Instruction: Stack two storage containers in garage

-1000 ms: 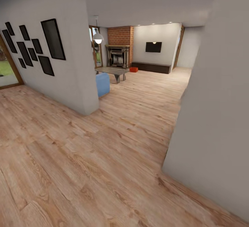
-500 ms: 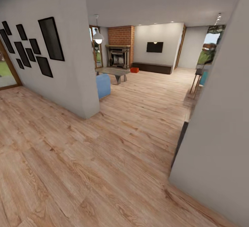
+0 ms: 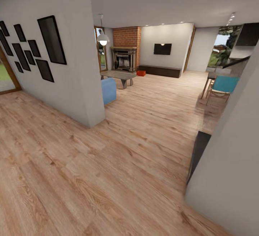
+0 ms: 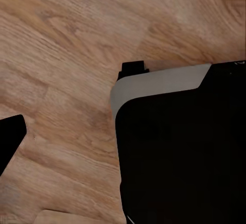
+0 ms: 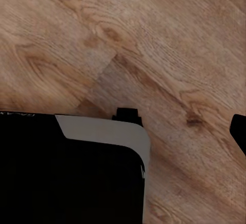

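Far ahead we see one small orange-red storage container (image 3: 141, 73) on pale wood-plank flooring (image 3: 118, 164), just right of the brick fireplace (image 3: 125, 50) and left of the long dark cabinet (image 3: 160, 71). Our grippers are spread.

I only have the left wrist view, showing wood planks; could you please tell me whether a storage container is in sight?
Observer: Yes, the head view shows an orange-red storage container on the wood floor far ahead, beside the long dark cabinet.
Operator: Thank you; what stands on its other side?
Observer: A red-brick fireplace, with a low table in front.
Operator: Anything near our path?
Observer: A grey wall corner on the left, another wall close on the right.
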Tool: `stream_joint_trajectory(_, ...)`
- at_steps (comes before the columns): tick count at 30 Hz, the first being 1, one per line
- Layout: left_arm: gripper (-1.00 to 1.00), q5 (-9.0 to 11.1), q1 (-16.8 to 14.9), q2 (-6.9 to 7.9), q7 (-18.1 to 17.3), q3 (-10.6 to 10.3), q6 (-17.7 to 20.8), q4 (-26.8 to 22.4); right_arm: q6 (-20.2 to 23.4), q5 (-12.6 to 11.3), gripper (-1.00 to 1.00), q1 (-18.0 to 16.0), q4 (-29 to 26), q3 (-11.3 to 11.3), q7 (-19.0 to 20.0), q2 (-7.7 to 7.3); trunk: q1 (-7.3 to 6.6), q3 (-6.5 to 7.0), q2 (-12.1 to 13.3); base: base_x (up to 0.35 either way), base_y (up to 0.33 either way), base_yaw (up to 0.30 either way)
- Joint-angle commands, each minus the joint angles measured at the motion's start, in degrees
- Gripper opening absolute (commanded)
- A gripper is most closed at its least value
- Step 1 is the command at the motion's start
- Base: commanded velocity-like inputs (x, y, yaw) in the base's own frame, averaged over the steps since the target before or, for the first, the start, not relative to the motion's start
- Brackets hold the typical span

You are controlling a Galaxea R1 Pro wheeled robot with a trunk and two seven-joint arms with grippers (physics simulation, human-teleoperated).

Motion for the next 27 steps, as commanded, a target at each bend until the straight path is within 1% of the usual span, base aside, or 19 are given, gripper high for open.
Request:
stream_joint_trajectory(1,1.0,0.5,-0.1,-0.03,0.1,-0.5,0.0,0.1,-0.3,0.0,1.0,-0.1,0.2,-0.3,0.1,-0.12,0.04,-0.06,0.0,0.341,0.135,0.0)
stream_joint_trajectory(24,1.0,0.5,-0.1,-0.03,0.1,-0.6,0.0,0.1,-0.3,-0.2,1.0,-0.1,0.2,-0.3,0.1,0.09,0.04,-0.06,0.0,0.341,0.125,-0.001)
stream_joint_trajectory(27,1.0,0.5,-0.1,-0.03,0.1,-0.6,0.0,0.1,-0.3,-0.1,1.0,-0.1,0.2,-0.3,0.1,0.02,0.04,-0.06,0.0,0.341,0.125,-0.18)
